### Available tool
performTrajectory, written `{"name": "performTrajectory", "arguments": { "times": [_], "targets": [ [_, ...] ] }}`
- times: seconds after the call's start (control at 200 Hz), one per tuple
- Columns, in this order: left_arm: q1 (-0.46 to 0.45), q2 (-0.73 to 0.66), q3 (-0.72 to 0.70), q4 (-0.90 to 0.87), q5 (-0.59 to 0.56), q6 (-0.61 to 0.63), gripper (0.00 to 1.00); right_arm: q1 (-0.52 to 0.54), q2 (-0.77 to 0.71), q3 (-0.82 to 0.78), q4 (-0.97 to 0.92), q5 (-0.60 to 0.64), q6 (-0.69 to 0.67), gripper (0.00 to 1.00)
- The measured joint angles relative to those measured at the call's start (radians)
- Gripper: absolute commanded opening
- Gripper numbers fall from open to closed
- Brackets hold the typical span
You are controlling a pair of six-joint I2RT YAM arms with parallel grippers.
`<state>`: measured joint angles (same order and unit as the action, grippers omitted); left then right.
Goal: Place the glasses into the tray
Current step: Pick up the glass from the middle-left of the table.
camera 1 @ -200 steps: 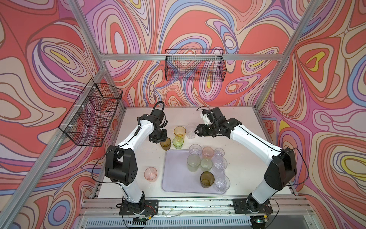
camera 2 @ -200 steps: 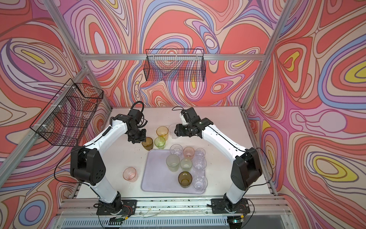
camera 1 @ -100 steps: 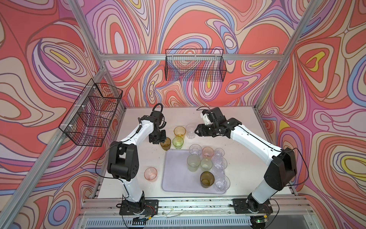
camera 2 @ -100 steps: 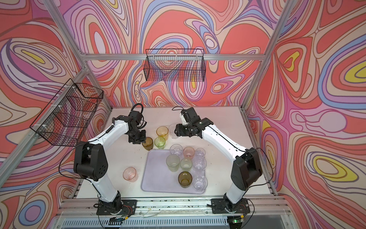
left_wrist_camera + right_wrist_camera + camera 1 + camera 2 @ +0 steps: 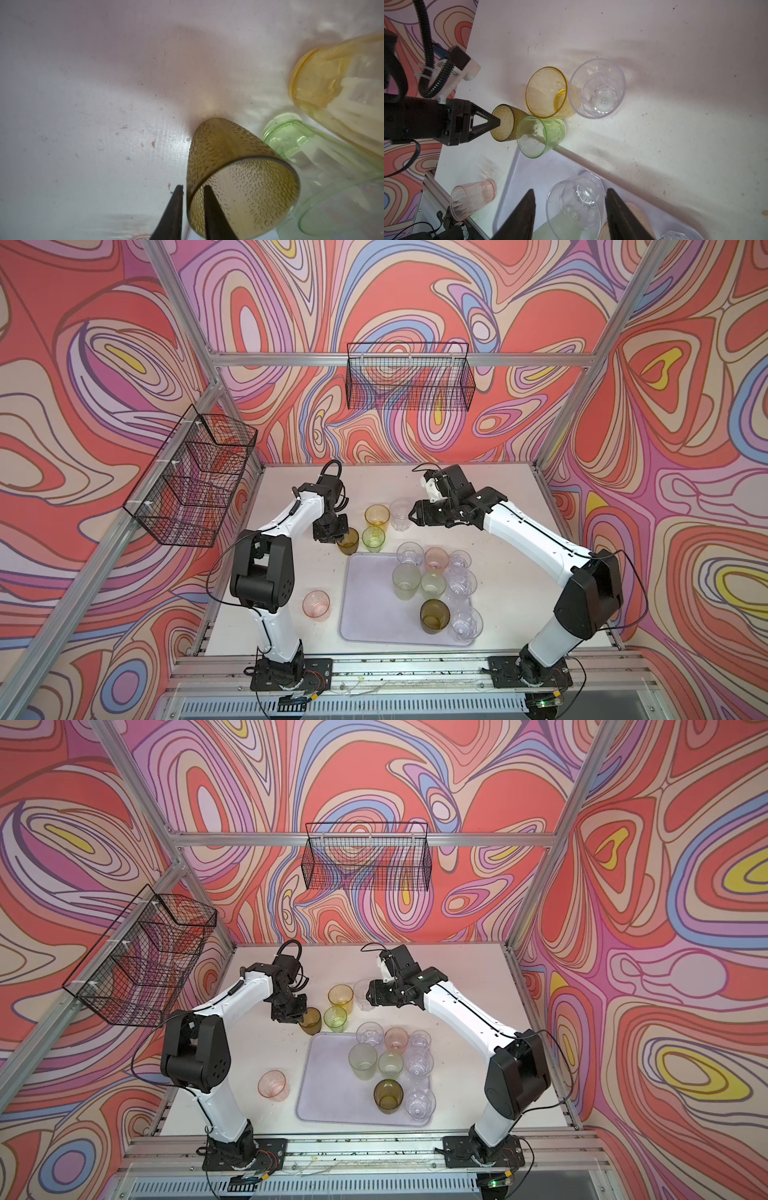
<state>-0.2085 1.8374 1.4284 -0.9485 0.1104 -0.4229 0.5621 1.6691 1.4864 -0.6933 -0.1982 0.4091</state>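
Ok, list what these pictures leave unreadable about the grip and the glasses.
- Left wrist view: the left gripper straddles the wall of the olive-brown glass; whether it pinches is unclear.
- Both top views: the gripper's body covers that grip.
- In a top view: clear glasses along one edge of the tray overlap; count uncertain.
- Left wrist view: green glass cut off by the frame edge.

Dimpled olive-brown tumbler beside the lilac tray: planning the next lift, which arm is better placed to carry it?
Left. The left pincer straddles the rim of the dimpled olive-brown tumbler; the right pincer hangs open, apart.
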Motion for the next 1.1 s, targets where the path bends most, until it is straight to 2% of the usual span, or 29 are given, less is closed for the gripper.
{"name": "performTrajectory", "arguments": {
  "times": [0.726,1.097],
  "targets": [
    [0.000,0.001,0.004,-0.028,-0.056,0.004,0.00,0.000,0.000,0.000,-0.003,0.000,0.000,0.56],
    [0.000,-0.070,0.010,-0.087,-0.060,0.005,0.00,0.000,0.000,0.000,-0.003,0.000,0.000,0.56]
  ]
}}
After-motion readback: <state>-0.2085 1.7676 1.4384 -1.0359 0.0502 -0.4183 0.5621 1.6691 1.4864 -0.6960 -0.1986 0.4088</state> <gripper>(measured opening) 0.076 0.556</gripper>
